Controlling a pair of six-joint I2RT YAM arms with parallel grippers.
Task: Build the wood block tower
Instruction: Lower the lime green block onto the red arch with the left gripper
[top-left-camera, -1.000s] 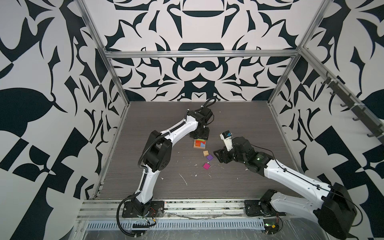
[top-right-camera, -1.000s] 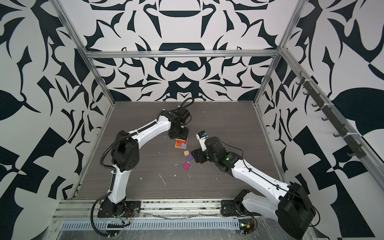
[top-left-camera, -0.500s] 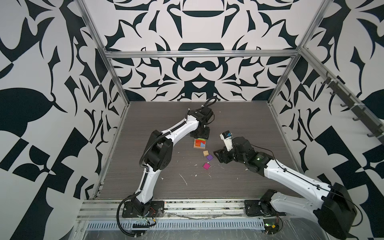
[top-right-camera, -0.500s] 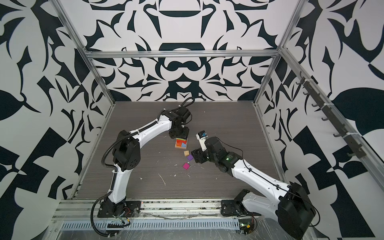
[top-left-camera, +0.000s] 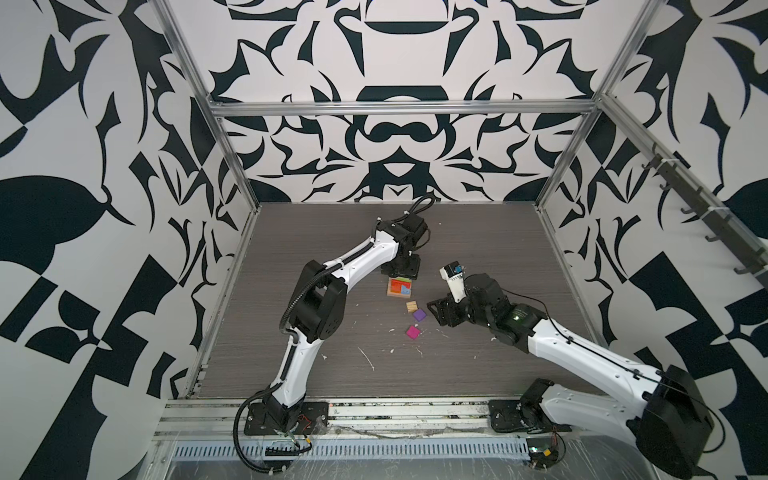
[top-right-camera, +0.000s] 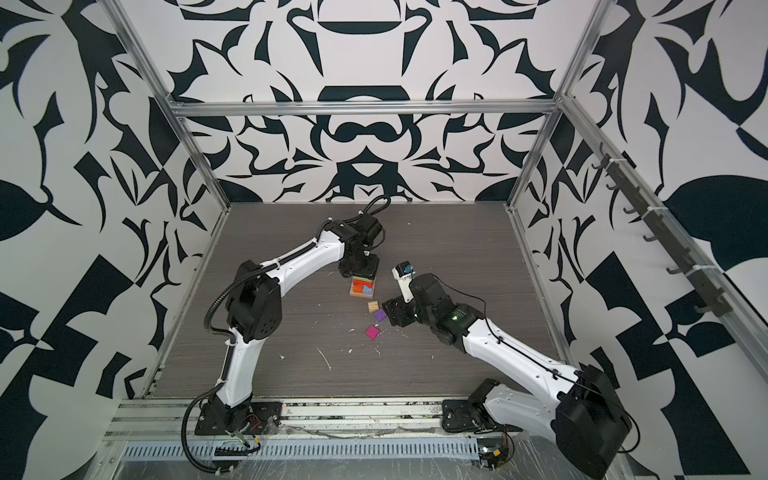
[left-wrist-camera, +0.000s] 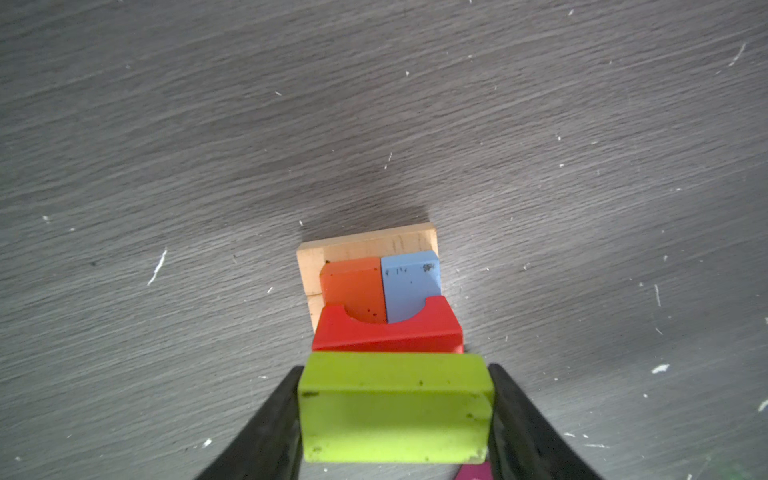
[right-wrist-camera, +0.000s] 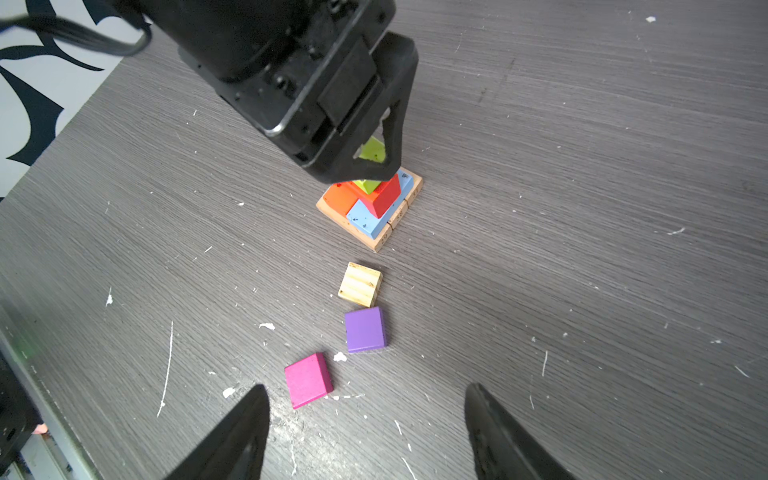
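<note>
– Where is the tower (top-left-camera: 400, 287) found?
– Around the middle of the desk (right-wrist-camera: 582, 166), as seen in both top views. A flat tan base (left-wrist-camera: 365, 245) is laid on the desk. An orange block (left-wrist-camera: 353, 286) and a blue block (left-wrist-camera: 409, 278) are set on it side by side, touching. A red block (left-wrist-camera: 386, 332) with a round notch is laid over them.

– And the green block (left-wrist-camera: 395, 407)?
– It is gripped by its short ends between the jaws of the left gripper (left-wrist-camera: 395, 374) and held level, directly above the red block. Whether the two are touching cannot be told.

– What is left loose?
– Three cubes are strung out from the tower toward the desk's near edge, where the arm bases are bolted. The tan cube (right-wrist-camera: 360, 284) is found just beside the base. The purple cube (right-wrist-camera: 365, 329) is next and close to it, though contact cannot be told. The magenta cube (right-wrist-camera: 308, 380) is set a little apart.

– How are the jaws of the right gripper (right-wrist-camera: 365, 388) seen?
– They are spread wide, with nothing between them. The gripper is held low over the desk, near the purple cube and pointed toward the tower.
</note>
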